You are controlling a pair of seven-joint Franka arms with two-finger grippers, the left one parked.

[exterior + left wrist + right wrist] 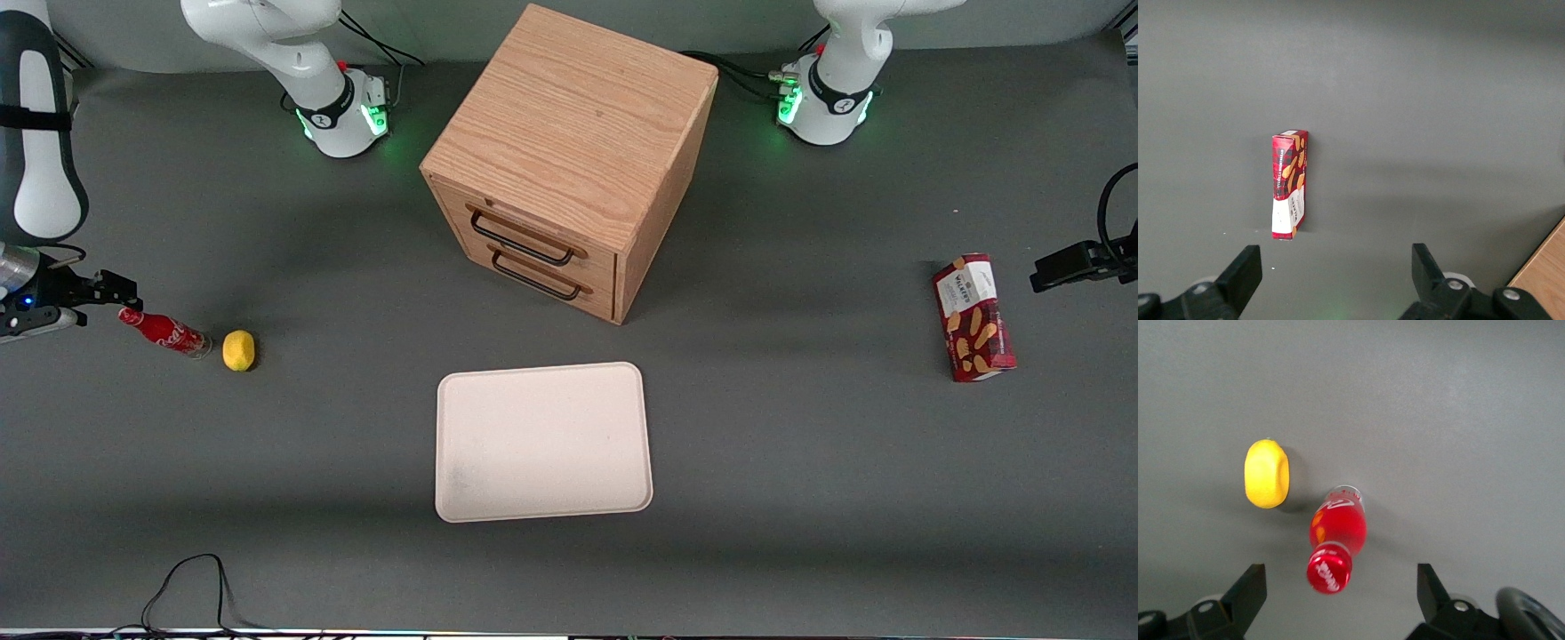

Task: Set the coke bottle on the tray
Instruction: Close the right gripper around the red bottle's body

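Note:
The coke bottle has a red label, white script and a red cap, and stands at the working arm's end of the table. In the right wrist view the bottle points its cap up at the camera. My right gripper hovers above the cap. The gripper is open, above the cap and not touching it. The cream-white tray lies flat mid-table, nearer the front camera than the cabinet, with nothing on it.
A yellow lemon sits close beside the bottle, toward the tray; it also shows in the right wrist view. A wooden two-drawer cabinet stands mid-table. A red biscuit box lies toward the parked arm's end. A black cable loops at the front edge.

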